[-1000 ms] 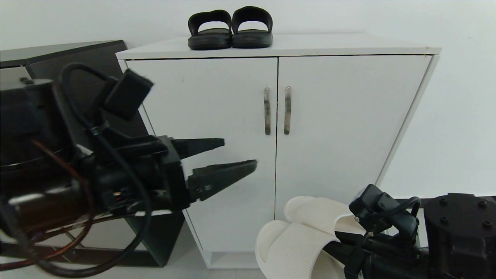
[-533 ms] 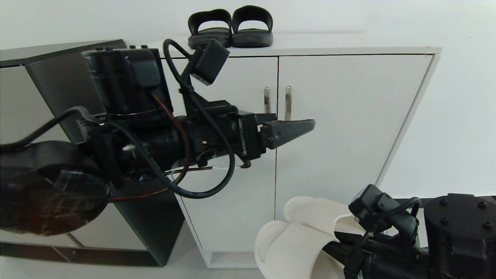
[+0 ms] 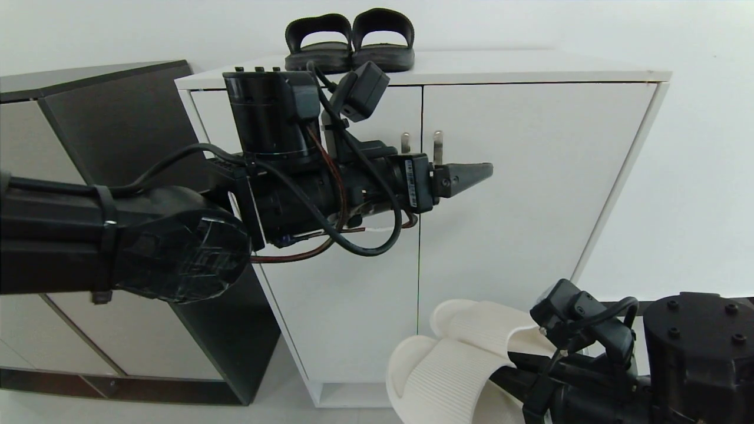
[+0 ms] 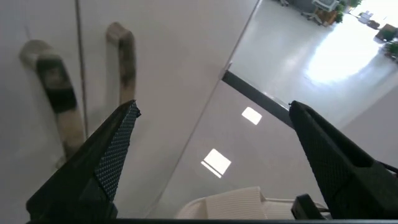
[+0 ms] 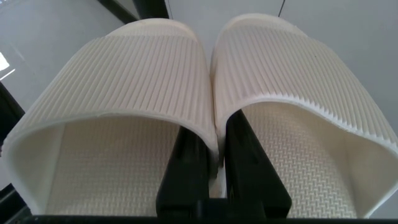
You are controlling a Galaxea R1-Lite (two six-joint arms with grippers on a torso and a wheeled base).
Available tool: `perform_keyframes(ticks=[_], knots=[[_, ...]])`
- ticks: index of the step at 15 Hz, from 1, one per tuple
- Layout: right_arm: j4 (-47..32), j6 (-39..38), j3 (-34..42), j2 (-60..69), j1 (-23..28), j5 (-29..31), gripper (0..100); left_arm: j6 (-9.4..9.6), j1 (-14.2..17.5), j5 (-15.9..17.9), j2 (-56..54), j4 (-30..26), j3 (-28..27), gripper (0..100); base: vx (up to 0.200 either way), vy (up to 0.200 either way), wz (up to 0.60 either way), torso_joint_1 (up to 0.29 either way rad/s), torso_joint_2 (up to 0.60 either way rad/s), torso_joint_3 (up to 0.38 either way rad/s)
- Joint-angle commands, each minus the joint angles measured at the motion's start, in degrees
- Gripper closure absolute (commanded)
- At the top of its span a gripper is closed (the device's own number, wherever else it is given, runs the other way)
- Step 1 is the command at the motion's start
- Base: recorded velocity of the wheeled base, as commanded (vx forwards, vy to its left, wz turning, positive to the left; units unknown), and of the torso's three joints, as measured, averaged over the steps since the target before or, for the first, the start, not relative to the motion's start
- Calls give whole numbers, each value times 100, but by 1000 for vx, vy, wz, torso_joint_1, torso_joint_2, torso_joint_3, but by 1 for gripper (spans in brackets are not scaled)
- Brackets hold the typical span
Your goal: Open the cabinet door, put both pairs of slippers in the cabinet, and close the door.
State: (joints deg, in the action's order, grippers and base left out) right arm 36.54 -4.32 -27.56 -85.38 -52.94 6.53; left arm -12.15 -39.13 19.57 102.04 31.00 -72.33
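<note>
Handles just beside left gripper

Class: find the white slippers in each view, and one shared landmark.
Head view: white slippers low, right of centre.
Left wrist view: slippers beyond the open left tool.
Right wrist view: slippers close up, pinched by the right tool.
Shared landmark: white cabinet.

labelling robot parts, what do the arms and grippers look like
Both arms are black. The left arm carries looped black cables, a thin reddish wire and a white label; the left gripper has tapered, pointed fingers with textured pads. The right gripper has flat black fingers.
</note>
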Motion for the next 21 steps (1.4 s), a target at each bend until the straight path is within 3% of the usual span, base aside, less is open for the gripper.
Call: perform_keyframes(ticks=[1,12,13,17,21], knots=[[3,1,5,-13,3,-3,100,3,20,-85,36,2,-27,0,0,0,0,0,0,0],[3,1,32,-13,21,-47,100,90,55,-410,669,-6,-634,0,0,0,0,0,0,0],[3,1,32,-13,21,-47,100,90,55,-410,669,-6,-634,100,0,0,0,0,0,0],[-6,10,128,4,30,-293,100,55,37,-392,449,-6,-423,100,0,0,0,0,0,0],[-24,71,480,382,21,-1242,100,64,-358,-383,-333,11,500,100,0,0,0,0,0,0]])
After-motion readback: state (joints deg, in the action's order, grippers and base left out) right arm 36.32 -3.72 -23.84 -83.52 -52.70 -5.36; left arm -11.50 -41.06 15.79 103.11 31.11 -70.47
